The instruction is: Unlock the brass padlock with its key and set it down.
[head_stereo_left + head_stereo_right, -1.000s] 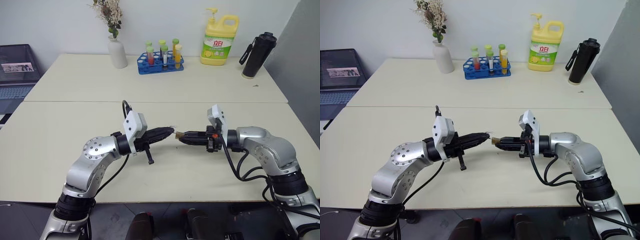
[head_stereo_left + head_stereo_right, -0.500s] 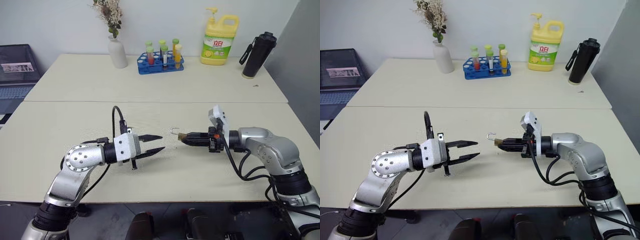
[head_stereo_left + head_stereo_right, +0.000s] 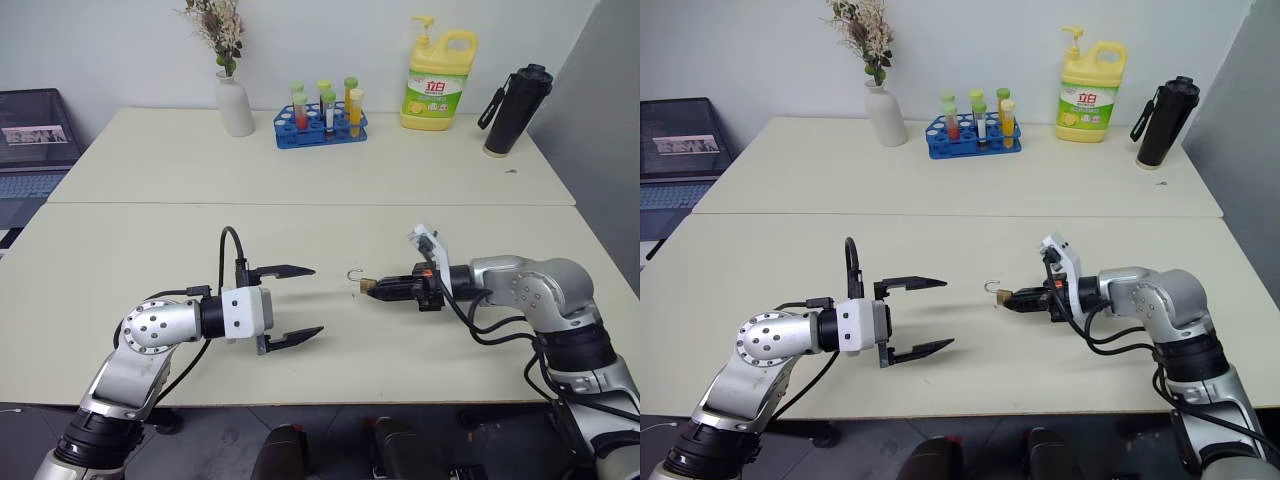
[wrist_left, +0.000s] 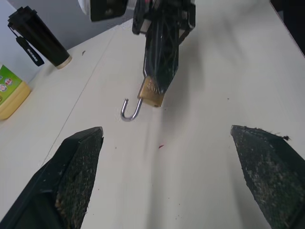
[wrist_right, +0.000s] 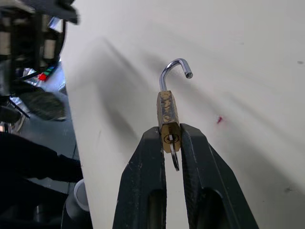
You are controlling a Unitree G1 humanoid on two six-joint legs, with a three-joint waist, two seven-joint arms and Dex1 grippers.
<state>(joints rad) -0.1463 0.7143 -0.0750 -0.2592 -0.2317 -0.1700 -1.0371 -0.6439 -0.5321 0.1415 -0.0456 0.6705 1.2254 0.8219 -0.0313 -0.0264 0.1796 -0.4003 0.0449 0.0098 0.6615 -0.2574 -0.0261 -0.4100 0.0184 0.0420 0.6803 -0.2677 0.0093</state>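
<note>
My right gripper (image 3: pixel 373 288) is shut on the brass padlock (image 5: pixel 167 112) and holds it a little above the near table, right of centre. Its silver shackle (image 5: pixel 173 72) stands swung open, a hook pointing towards my left gripper. A small silvery ring (image 5: pixel 175 161), apparently the key's, shows at the padlock's base between the right fingers. My left gripper (image 3: pixel 317 299) hangs open and empty a short way left of the padlock (image 4: pixel 152 93), jaws wide apart and facing it.
On the far table stand a white vase (image 3: pixel 236 105) with dried flowers, a blue test-tube rack (image 3: pixel 322 128), a yellow detergent bottle (image 3: pixel 438 82) and a black flask (image 3: pixel 515 110). A laptop (image 3: pixel 35 135) sits at the far left. A seam (image 3: pixel 300 204) joins the two tables.
My left gripper has opened and drawn back to the left, away from the padlock. The shackle now shows swung open. The right gripper has sunk slightly, padlock still in it.
</note>
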